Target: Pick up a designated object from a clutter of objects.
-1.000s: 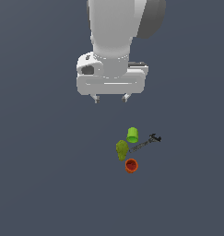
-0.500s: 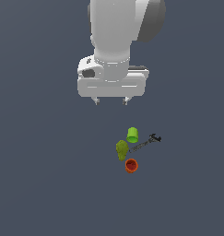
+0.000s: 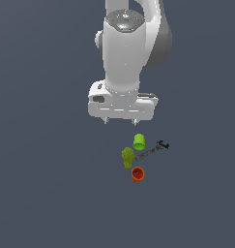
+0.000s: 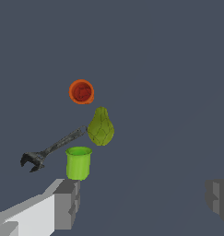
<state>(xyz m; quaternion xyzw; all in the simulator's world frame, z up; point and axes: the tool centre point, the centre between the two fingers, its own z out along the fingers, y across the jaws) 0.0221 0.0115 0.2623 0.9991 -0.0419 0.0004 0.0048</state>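
Note:
The designated object is an olive-green, lumpy, pear-shaped thing lying on the dark floor in the middle of the clutter. Around it sit a lime-green cup, an orange-red cup and a thin dark wrench. My gripper hangs open above the floor, nothing between its fingers, off to the exterior view's left of the lime-green cup and clear of all items.
The floor is a plain dark grey surface. The white arm rises above the clutter in the exterior view.
The gripper has shifted slightly, lower and toward the clutter. The objects have not moved.

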